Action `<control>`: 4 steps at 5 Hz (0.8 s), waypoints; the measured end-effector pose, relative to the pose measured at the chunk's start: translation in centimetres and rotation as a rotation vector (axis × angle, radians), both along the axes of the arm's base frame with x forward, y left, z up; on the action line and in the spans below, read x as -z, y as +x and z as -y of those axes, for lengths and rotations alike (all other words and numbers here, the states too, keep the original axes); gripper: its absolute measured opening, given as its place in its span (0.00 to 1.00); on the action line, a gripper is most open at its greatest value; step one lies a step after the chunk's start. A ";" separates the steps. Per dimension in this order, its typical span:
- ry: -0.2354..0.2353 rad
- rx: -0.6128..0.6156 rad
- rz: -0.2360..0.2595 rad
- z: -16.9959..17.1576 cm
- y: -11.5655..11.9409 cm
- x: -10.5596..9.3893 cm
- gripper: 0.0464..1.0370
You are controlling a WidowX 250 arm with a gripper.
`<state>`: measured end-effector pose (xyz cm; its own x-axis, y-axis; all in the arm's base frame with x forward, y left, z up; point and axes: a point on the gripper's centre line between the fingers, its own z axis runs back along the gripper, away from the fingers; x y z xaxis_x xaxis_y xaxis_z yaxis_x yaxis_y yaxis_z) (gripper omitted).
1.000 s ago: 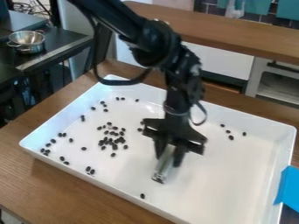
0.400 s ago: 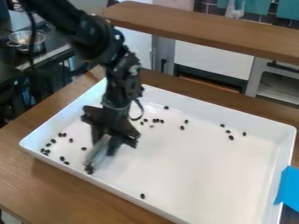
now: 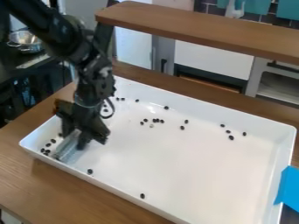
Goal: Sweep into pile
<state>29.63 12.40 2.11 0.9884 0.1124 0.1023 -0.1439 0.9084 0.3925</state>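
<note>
The hand (image 3: 74, 139) grips the sweeper (image 3: 66, 148) in the tray's (image 3: 192, 166) corner, seemingly gathering beans (image 3: 43, 150); next, fetch the mid-tray stragglers (image 3: 156, 120).

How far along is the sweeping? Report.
Seemingly partway: some dark pieces sit loosely grouped at the white tray's left-hand corner in view. In hand: the end effector holds a grey tool beside them. Left to gather: strays in the middle, toward the right and by the near wall.

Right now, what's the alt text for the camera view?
A black gripper holds a greyish tool near the left end of a white tray, beside small black pieces. More pieces lie scattered across the tray, which sits on a wooden table.
</note>
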 end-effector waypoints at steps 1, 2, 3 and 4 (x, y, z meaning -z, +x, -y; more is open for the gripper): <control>0.037 0.010 0.012 -1.1 -0.6 -0.4 0.34; -0.009 0.032 0.059 0.5 -0.8 -2.1 0.34; -0.084 0.038 0.138 3.5 0.0 -4.1 0.34; -0.161 0.029 0.192 7.8 1.4 -5.8 0.34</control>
<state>30.99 4.57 7.95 0.9557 0.1143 0.2714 -0.1748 0.9619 0.2103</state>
